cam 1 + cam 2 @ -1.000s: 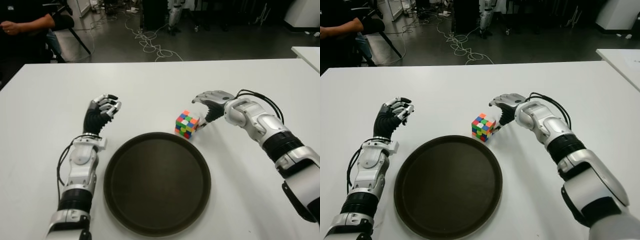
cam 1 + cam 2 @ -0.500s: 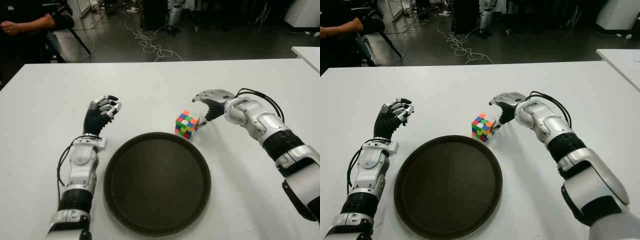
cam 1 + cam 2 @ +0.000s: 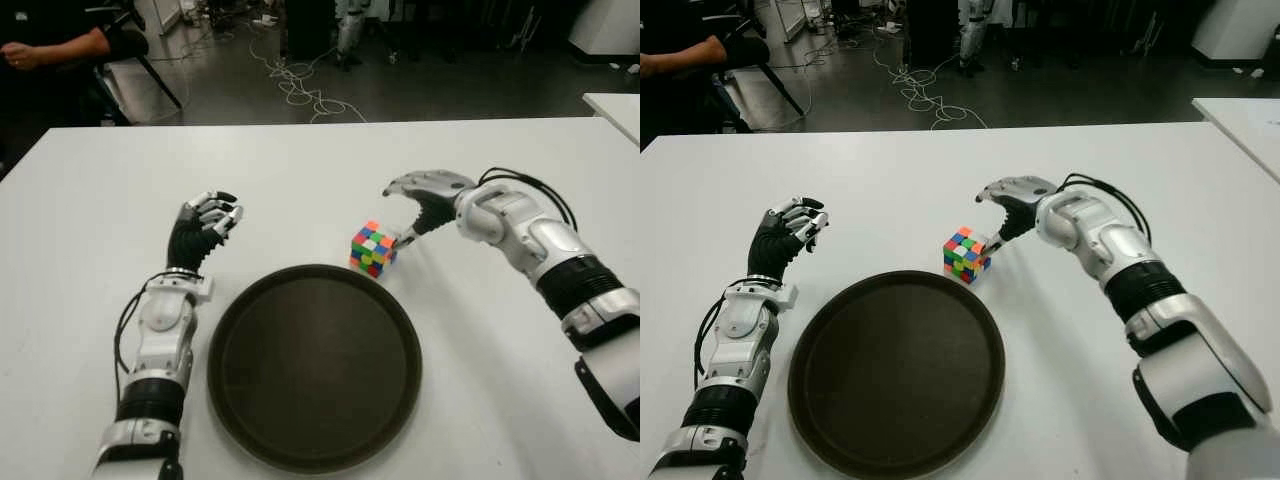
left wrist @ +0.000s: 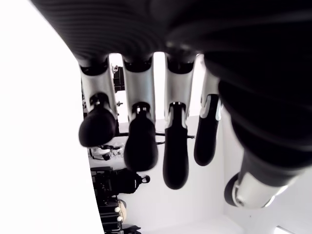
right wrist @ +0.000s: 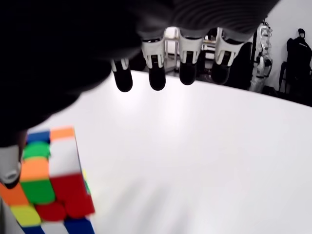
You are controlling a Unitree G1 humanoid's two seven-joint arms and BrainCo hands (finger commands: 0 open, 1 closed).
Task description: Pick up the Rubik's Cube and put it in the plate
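Observation:
The Rubik's Cube (image 3: 373,249) stands on the white table (image 3: 300,190), just past the far right rim of the round dark brown plate (image 3: 313,370). My right hand (image 3: 418,205) hovers beside and a little above the cube's right side, fingers spread, holding nothing; its thumb tip (image 3: 405,238) is close to the cube's right edge. The right wrist view shows the cube (image 5: 48,180) under the palm and the fingertips (image 5: 156,78) arched past it without touching. My left hand (image 3: 205,222) shows left of the plate, its fingers loosely bent and holding nothing.
A person (image 3: 55,45) sits beyond the table's far left corner. Cables (image 3: 300,85) lie on the floor behind the table. Another white table's corner (image 3: 615,105) shows at the far right.
My right hand has lifted slightly, staying beside the cube. The cube, plate and left hand have not moved.

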